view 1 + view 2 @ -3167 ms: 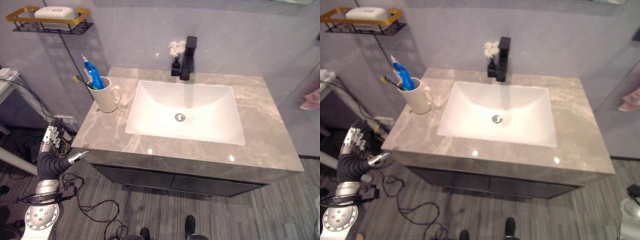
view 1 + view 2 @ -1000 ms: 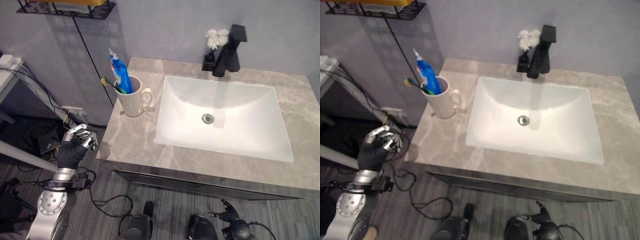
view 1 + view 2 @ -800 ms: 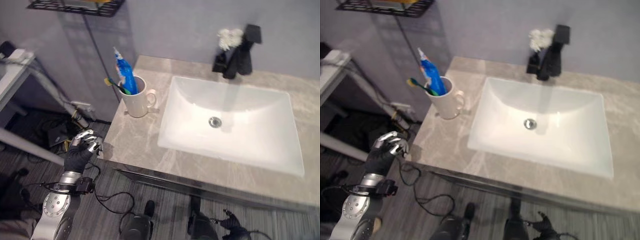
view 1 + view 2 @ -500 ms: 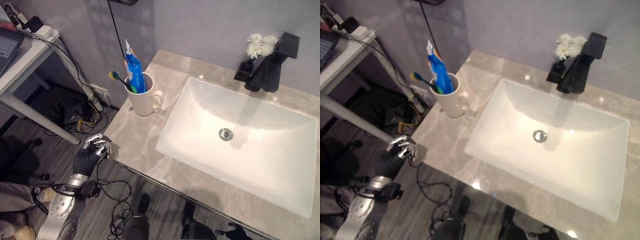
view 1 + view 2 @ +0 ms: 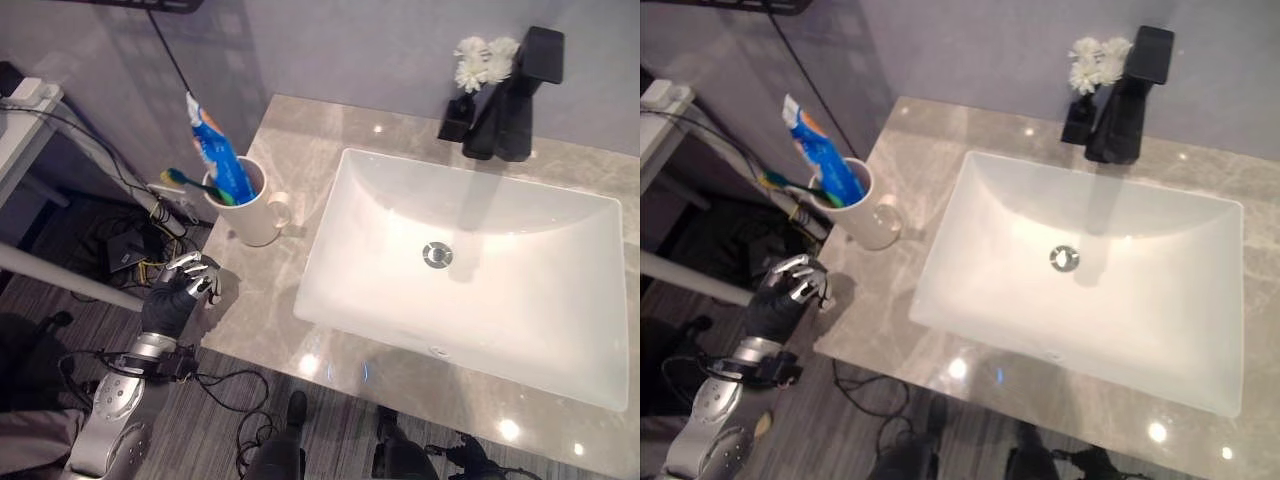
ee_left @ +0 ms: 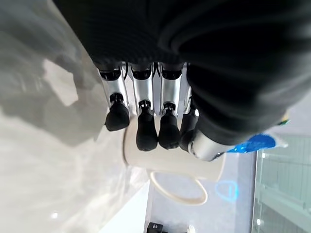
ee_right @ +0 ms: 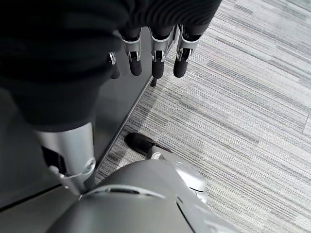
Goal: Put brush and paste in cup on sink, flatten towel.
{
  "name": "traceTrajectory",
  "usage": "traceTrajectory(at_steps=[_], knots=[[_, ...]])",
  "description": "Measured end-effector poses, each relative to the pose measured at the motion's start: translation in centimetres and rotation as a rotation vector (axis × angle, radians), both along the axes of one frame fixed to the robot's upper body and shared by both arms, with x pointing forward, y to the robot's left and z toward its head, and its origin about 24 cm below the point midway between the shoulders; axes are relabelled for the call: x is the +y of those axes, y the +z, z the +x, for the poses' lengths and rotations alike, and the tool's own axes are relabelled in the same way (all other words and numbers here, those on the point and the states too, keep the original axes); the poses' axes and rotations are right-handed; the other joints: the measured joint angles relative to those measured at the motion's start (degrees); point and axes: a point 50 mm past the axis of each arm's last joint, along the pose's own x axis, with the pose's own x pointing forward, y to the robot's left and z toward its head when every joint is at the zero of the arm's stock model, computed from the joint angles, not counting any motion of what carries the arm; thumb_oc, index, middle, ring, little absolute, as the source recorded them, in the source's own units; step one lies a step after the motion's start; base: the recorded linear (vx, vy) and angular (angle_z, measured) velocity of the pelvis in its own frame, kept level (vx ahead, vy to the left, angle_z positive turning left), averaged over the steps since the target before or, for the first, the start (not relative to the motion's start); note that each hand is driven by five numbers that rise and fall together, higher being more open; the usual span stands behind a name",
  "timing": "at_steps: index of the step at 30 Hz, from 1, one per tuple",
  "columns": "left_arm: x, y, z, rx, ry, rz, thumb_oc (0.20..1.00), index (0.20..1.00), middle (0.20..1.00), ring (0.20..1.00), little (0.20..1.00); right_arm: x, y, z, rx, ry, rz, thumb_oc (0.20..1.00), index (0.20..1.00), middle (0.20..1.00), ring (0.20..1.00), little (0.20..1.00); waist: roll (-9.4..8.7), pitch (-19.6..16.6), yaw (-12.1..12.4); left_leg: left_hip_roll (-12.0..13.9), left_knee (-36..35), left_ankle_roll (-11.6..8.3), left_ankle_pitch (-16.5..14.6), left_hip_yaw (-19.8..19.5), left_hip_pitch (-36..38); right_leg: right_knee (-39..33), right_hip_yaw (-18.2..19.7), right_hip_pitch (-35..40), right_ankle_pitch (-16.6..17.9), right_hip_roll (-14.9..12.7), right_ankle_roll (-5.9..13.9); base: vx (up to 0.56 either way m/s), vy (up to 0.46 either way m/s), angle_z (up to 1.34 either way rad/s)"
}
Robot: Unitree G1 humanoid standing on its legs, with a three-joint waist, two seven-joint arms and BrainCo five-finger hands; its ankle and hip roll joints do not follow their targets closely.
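Observation:
A cream mug (image 5: pixel 247 208) stands on the grey marble counter (image 5: pixel 262 305) left of the basin. In the mug a blue toothpaste tube (image 5: pixel 213 148) stands upright and a green-handled toothbrush (image 5: pixel 184 181) leans out to the left. My left hand (image 5: pixel 168 306) hovers off the counter's left front corner, below the mug, its fingers (image 6: pixel 146 130) loosely bent and holding nothing. In the left wrist view the mug (image 6: pixel 170 165) shows just past the fingertips. My right hand (image 7: pixel 155 57) hangs low beside the dark cabinet over the grey floor, fingers relaxed and holding nothing.
A white rectangular basin (image 5: pixel 520 300) is set into the counter, with a black faucet (image 5: pixel 520 90) and small white flowers (image 5: pixel 482 60) behind it. A white side table (image 5: pixel 22 108) stands to the left, with cords and a dark box (image 5: pixel 125 262) on the floor beneath.
The camera has swung, so the whole scene has shifted. My left hand stays by the counter's left front corner, now with bent fingers instead of spread. The mug and its contents have not moved.

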Motion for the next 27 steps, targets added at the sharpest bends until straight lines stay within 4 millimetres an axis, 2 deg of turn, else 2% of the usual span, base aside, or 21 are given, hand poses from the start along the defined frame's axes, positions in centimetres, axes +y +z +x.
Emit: traceTrajectory(at_steps=[5, 9, 13, 19, 27], knots=[[0.2, 0.1, 0.6, -0.001, 0.016, 0.002, 0.2, 0.2, 0.2, 0.2, 0.2, -0.1, 0.0, 0.0, 0.016, 0.006, -0.007, 1.0, 1.0, 1.0, 1.0, 1.0, -0.03, -0.2, -1.1, 0.2, -0.4, -0.01, 0.0, 1.4, 0.4, 0.0, 1.1, -0.4, 0.0, 0.2, 0.02, 0.02, -0.01, -0.13], [0.7, -0.8, 0.7, 0.04, 0.047, 0.007, 0.2, 0.2, 0.2, 0.2, 0.2, -0.1, -0.1, -0.2, 0.026, 0.007, -0.008, 1.0, 1.0, 1.0, 1.0, 1.0, -0.18, -1.6, -1.5, 0.2, -0.7, -0.02, 0.0, 2.1, 0.4, 0.0, 2.1, -1.0, 0.1, 0.3, 0.07, 0.02, -0.019, -0.11], [1.2, -1.1, 1.1, 0.05, 0.083, 0.042, 0.2, 0.2, 0.2, 0.2, 0.2, 0.0, -0.1, 0.0, 0.024, 0.015, -0.005, 1.0, 1.0, 1.0, 1.0, 1.0, -1.03, -2.4, -1.4, 0.4, -0.8, -0.02, 0.0, 3.0, 0.3, 0.0, 2.8, -1.7, 0.3, 0.6, -0.03, 0.01, -0.018, -0.11], [1.4, -0.9, 1.4, 0.04, 0.117, 0.049, 0.2, 0.2, 0.2, 0.2, 0.2, 0.2, -0.1, -0.1, 0.029, 0.029, -0.004, 1.0, 1.0, 1.0, 1.0, 1.0, -1.77, -3.0, -1.6, 1.0, -0.8, -0.17, 0.1, 3.1, 0.0, 0.0, 2.9, -2.0, 0.4, 1.3, -0.13, 0.0, -0.002, -0.01], [1.7, 0.5, 3.2, -0.027, 0.179, 0.067, 0.2, 0.2, 0.2, 0.2, 0.2, 0.3, -0.2, -0.1, 0.031, 0.031, -0.004, 1.0, 1.0, 1.0, 1.0, 1.0, -2.25, -3.2, -2.2, 1.4, -0.8, -0.45, 0.4, 3.7, -2.2, 0.0, 3.4, -4.4, 0.8, 1.8, -0.42, 0.0, 0.0, -0.02]])
